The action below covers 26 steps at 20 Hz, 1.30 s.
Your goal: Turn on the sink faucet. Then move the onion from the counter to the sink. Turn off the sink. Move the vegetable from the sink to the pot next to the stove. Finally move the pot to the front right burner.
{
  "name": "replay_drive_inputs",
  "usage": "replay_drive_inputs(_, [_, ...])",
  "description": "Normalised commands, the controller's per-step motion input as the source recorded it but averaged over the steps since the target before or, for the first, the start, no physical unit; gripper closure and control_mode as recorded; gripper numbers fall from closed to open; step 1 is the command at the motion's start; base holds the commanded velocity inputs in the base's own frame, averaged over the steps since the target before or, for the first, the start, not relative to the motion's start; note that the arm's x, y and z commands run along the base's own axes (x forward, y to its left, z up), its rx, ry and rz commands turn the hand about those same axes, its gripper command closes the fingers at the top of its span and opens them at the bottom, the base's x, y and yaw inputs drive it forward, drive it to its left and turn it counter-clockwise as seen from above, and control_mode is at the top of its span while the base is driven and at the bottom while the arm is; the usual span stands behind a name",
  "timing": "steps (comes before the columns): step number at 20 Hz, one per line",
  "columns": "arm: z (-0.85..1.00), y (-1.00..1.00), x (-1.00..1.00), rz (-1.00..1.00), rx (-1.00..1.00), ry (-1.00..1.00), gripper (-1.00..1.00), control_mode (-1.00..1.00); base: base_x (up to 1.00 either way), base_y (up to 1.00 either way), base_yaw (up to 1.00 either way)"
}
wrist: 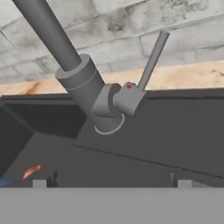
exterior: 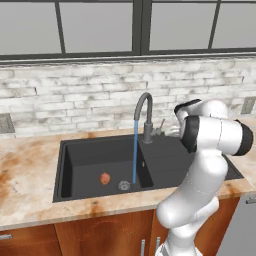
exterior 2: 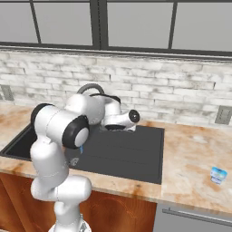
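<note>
Starting at the left of the sink [exterior: 80, 155]: leave the onion [exterior: 104, 178] alone on the black basin floor, just left of the drain [exterior: 124, 186] and well clear of the counter [exterior: 25, 170]. Judging by that placement, time to shut the water off. Next to the right, note the blue stream [exterior: 135, 152] falling from the spout of the sink faucet [exterior: 145, 112] onto the basin near the drain, so treat the tap as on.

Right of the faucet post, aim for the small side lever [wrist: 153, 59], seen in the hand view as a thin grey rod slanting up and to the right from the valve body. Keep the gripper [wrist: 111, 180] spread wide, as now, with nothing between the fingers, and the lever above and ahead of the tips, not yet touched.

Advance with the lever between the fingers rather than beside them. Push against the rod near its free end for leverage, not at the valve body. Avoid nudging the thick post on the left. Confirm success by the stream stopping before pulling away.
</note>
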Motion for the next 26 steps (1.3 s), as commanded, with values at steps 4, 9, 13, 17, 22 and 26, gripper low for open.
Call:
replay_drive_inputs(4, [0.0, -0.26, 0.77, 0.34, 0.05, -0.14, -1.0, -1.0, 0.0, 0.0, 0.0])
replay_drive_inputs(9, [-0.16, -0.1, 0.68, 0.32, 0.03, -0.09, -1.0, -1.0, 0.0, 0.0, 0.0])
replay_drive_inputs(13, [-0.52, 0.0, 0.44, 0.28, 0.0, -0.19, -1.0, -1.0, 0.0, 0.0, 0.0])
replay_drive_inputs(17, [-0.28, 0.0, 0.54, 0.2, 0.0, -0.22, -1.0, -1.0, 0.0, 0.0, 0.0])
replay_drive_inputs(22, [-0.02, 0.05, 0.4, 0.06, 0.0, -0.16, -1.0, -1.0, 0.0, 0.0, 0.0])
replay_drive_inputs(26, [0.0, 0.25, 0.21, 0.0, 0.0, -0.05, -1.0, -1.0, 0.0, 0.0, 0.0])
